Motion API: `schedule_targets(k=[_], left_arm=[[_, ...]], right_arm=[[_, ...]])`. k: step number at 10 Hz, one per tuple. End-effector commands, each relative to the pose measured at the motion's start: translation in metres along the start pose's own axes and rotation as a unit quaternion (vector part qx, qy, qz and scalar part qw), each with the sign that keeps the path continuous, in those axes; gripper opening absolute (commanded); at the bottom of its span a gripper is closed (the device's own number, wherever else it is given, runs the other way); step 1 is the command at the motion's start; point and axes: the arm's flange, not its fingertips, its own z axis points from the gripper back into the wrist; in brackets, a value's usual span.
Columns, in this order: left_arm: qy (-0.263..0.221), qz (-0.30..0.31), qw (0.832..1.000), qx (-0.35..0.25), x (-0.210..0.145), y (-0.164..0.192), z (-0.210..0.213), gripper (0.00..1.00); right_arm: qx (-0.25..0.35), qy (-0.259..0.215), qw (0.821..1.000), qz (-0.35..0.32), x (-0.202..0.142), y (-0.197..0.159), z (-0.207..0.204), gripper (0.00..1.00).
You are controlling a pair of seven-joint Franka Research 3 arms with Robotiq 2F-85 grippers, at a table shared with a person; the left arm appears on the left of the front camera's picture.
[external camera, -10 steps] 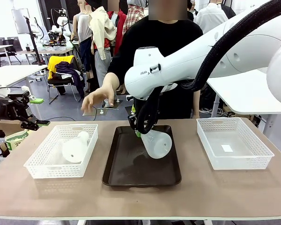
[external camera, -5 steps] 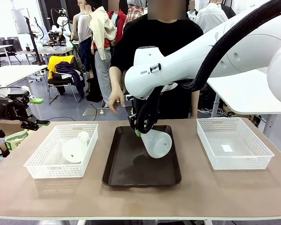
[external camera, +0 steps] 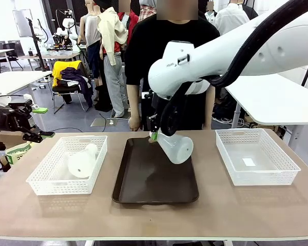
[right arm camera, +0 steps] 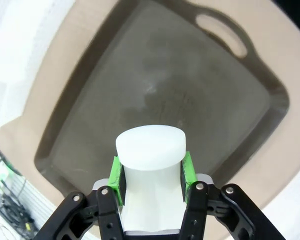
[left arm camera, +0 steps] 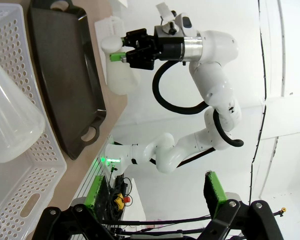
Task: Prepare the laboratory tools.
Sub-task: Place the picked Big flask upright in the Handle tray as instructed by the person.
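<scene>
One frosted-white conical flask (external camera: 176, 147) hangs tilted above the dark brown tray (external camera: 143, 184), base pointing down and to the right. My right gripper (external camera: 155, 135) is shut on its neck. In the right wrist view the green pads (right arm camera: 117, 175) clamp the flask's neck (right arm camera: 150, 150) over the tray (right arm camera: 155, 80). A second flask (external camera: 82, 163) lies on its side in the left white basket (external camera: 51, 187). My left gripper (external camera: 43, 123) stands open beyond the table's left end, holding nothing. The left wrist view shows that lying flask (left arm camera: 10, 130) and the held flask (left arm camera: 121, 70).
An empty white lattice basket (external camera: 277, 171) stands at the right of the table. A person in black stands behind the far edge, one hand (external camera: 135, 123) hanging near the tray's far left corner. My right arm spans the space above the tray.
My right arm has lifted the flask up and slightly right off the tray. The person's raised hand has dropped back to their side. The left arm has not moved.
</scene>
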Motion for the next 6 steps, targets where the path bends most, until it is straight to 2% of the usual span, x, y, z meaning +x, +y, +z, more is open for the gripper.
schedule_targets(k=[1,2,4,5,6], left_arm=[[0.004,-0.002,1.0,0.008,-0.002,-0.001,0.002,1.0],[0.004,-0.002,1.0,0.008,-0.002,-0.001,0.002,1.0],[0.004,-0.002,1.0,0.008,-0.002,-0.001,0.002,1.0],[0.004,-0.002,1.0,0.008,-0.002,-0.001,0.002,1.0],[0.004,-0.002,1.0,0.008,-0.002,-0.001,0.002,1.0]], right_arm=[[0.058,-0.04,0.996,0.057,-0.033,-0.02,0.006,0.0],[0.077,-0.055,0.993,0.068,-0.04,-0.032,0.006,0.0],[0.116,-0.119,0.974,0.153,-0.049,-0.041,0.006,0.0],[0.145,-0.18,0.946,0.227,-0.052,-0.045,0.002,0.0],[0.156,-0.215,0.929,0.257,-0.053,-0.048,-0.001,0.0]])
